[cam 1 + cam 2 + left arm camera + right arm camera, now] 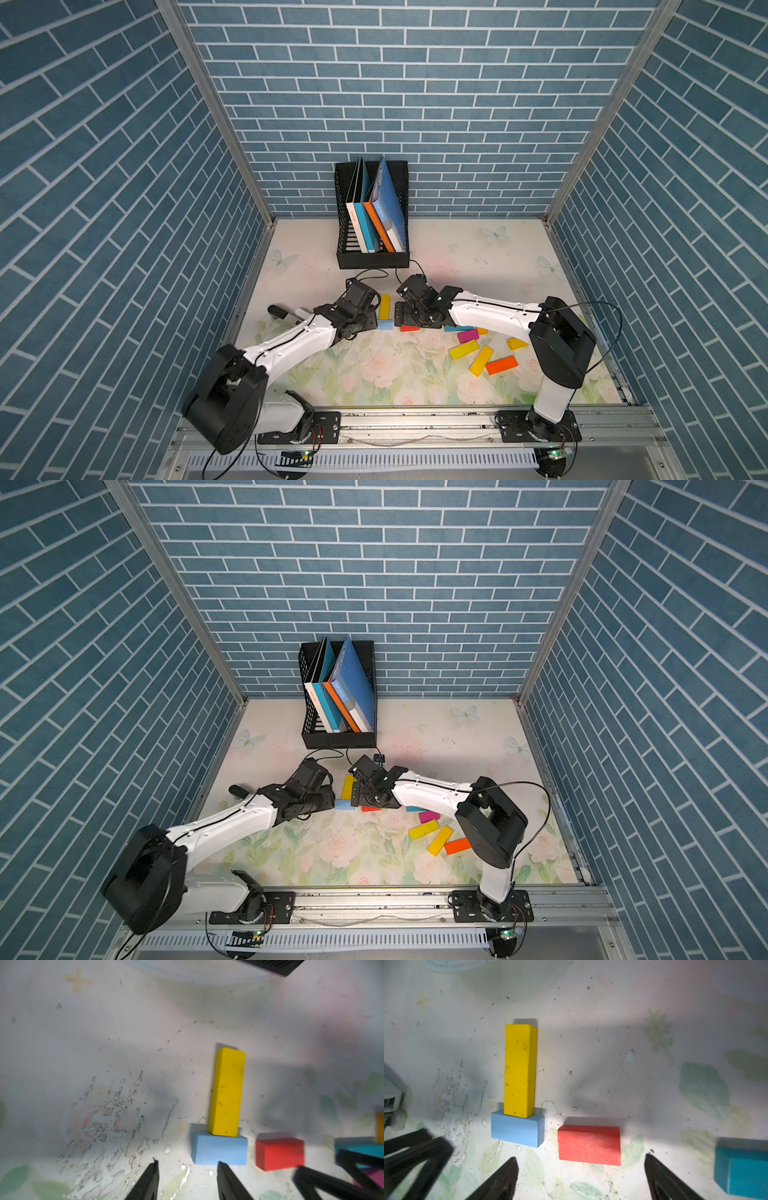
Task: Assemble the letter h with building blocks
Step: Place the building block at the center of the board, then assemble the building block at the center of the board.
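Far yellow (pixel 520 1070) butts near blue (pixel 517 1129) as stem; red (pixel 589 1145) just right, apart, probably joining next; right claw (pixel 581 1157) gapes, left claw (pixel 187 1161) ajar, both empty.

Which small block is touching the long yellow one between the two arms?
The light blue block: the yellow block's end meets its long side. The red block lies apart from both.

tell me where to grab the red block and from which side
Come straight down with the right gripper and pinch the red block across its two long sides, at mid-length. It lies flat, so only its side faces can be gripped; both long sides look clear, while one short end sits close to the light blue block, leaving little room for a jaw.
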Tool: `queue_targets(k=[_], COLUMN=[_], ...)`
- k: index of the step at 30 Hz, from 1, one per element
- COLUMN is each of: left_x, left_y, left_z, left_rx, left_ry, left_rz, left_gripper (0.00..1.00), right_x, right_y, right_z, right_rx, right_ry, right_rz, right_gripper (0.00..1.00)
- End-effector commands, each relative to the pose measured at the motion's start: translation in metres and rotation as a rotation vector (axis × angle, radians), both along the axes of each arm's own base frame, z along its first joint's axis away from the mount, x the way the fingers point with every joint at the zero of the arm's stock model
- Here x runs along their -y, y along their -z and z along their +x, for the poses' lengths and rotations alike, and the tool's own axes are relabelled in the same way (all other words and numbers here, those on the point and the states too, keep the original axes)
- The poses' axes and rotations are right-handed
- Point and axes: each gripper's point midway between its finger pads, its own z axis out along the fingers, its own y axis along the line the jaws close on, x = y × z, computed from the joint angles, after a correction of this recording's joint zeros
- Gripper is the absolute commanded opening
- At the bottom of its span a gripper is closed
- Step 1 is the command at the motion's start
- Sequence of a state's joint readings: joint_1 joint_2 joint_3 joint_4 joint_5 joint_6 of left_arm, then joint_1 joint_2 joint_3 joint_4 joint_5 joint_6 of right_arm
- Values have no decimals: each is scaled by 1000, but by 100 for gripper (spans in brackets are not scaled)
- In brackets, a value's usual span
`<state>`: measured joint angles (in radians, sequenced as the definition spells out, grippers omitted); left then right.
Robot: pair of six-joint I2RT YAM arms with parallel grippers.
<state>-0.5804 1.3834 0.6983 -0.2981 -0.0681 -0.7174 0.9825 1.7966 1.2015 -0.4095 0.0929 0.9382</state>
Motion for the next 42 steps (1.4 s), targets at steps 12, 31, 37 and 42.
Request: queue_targets(k=[12, 31, 37, 42], left_x=[-10, 15, 15, 6], left_y=[34, 41, 42, 39], left_z=[0, 1, 0, -3], left_rx=[-42, -62, -66, -58], left_ry=[-28, 52, 57, 24], left_rz=[45, 9, 18, 36], left_gripper=[40, 39, 39, 40], right_x=[3, -9, -10, -7], right_y=[13, 15, 15, 15], right_z=[-5, -14, -17, -18], right_rx=[-39, -77, -85, -83], right_ry=[30, 40, 59, 63], right_rz=[116, 183, 200, 190], right_gripper=[90, 84, 83, 82])
